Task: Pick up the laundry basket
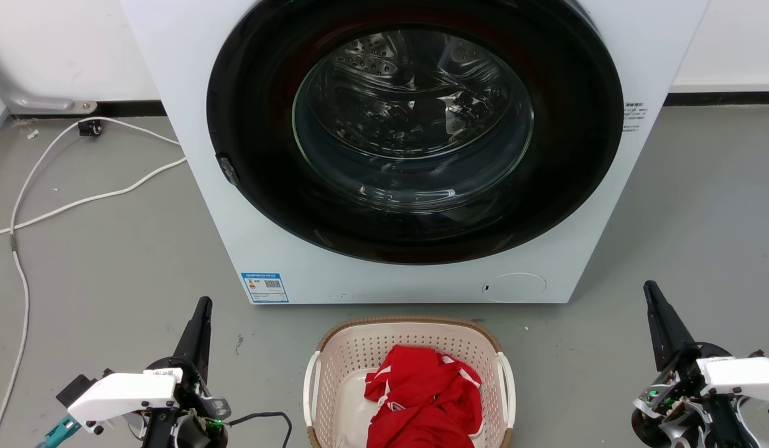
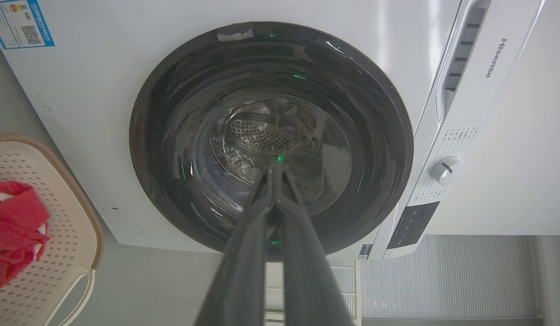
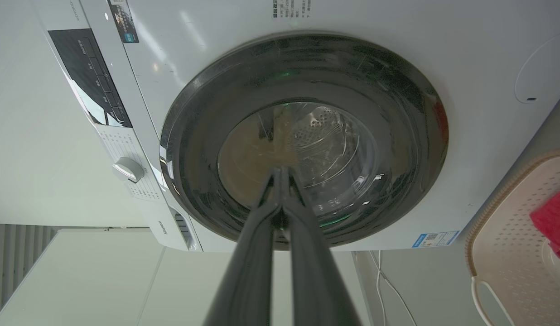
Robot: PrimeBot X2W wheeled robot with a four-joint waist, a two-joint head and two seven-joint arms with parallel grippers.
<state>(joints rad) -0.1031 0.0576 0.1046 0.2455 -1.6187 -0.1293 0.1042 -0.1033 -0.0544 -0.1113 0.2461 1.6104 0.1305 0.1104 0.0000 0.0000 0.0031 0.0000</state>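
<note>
The laundry basket (image 1: 344, 348), cream with perforated walls, a brown rim and white side handles, sits on the floor at the bottom centre, just before the washing machine. A red garment (image 1: 425, 398) lies in it. My left gripper (image 1: 203, 305) is shut and empty, well left of the basket, fingers pointing at the machine. My right gripper (image 1: 651, 287) is shut too, far right of the basket. The left wrist view has the basket (image 2: 58, 217) at its left edge beside my left gripper (image 2: 275, 170). In the right wrist view the basket (image 3: 506, 253) is at the right edge, apart from my right gripper (image 3: 280, 171).
A white front-loading washing machine (image 1: 191, 124) with a dark round glass door (image 1: 266, 205) stands right behind the basket. White cables (image 1: 79, 199) trail over the grey floor at the left. Bare floor lies between each gripper and the basket.
</note>
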